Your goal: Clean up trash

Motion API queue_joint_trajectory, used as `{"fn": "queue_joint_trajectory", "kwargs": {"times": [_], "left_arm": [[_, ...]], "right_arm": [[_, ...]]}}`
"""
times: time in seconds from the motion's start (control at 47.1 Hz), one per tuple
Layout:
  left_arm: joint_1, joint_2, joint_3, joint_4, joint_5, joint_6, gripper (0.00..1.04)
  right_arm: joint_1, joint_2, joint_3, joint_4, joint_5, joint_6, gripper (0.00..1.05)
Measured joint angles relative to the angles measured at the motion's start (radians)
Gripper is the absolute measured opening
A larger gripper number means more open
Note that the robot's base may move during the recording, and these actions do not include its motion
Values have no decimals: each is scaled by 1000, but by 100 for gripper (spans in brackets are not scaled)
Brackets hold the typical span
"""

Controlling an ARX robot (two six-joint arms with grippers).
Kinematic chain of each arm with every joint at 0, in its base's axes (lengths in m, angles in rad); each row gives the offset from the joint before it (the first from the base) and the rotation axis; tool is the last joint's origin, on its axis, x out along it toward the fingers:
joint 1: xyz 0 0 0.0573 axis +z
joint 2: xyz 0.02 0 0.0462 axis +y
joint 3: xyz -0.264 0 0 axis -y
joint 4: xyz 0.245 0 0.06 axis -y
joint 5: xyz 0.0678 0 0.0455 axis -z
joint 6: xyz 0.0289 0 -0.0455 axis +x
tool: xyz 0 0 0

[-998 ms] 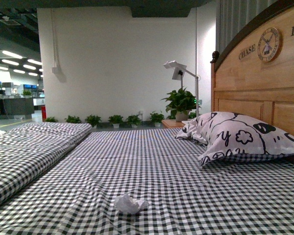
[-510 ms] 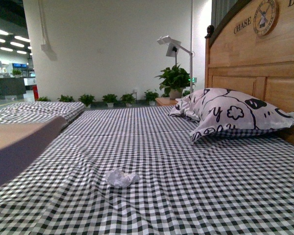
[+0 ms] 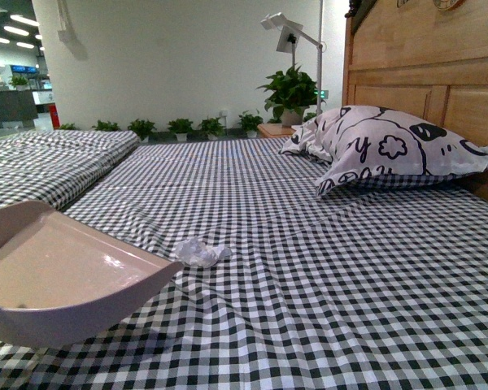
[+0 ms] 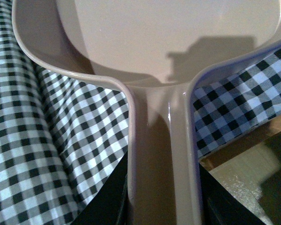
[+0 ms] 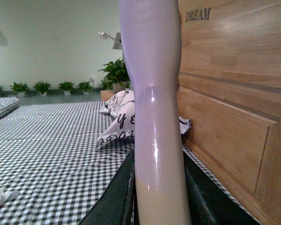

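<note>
The trash, a small crumpled white paper wad, lies on the black-and-white checked bed sheet. The beige dustpan fills the front view's lower left, its open lip close to the wad's left side. My left gripper is shut on the dustpan by its handle. My right gripper is shut on the pale handle of the brush, which stands upright before the camera; its bristles are out of view. The wad also shows in the right wrist view, at the lower left edge.
A patterned pillow lies at the wooden headboard on the right. A folded checked quilt is on the left. A potted plant and lamp stand on a nightstand behind.
The front view has tilted down. The dustpan has come in from the lower left and now sits beside the wad.
</note>
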Motion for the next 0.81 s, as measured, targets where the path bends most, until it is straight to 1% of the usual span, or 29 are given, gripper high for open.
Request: {"fn": "queue_joint_trajectory", "kwargs": {"times": [0.106,0.276,0.51,0.807], "left_arm": [[-18,78,42,9,32,2,26],[-22,179,88,14,59,9,26],[-24,277,124,16,68,21,26],[-59,379,224,27,69,19,26]], "right_arm": [[0,0,0,0,0,0,21],[0,0,0,0,0,0,21],[0,0,0,0,0,0,21],[0,0,0,0,0,0,21]]}}
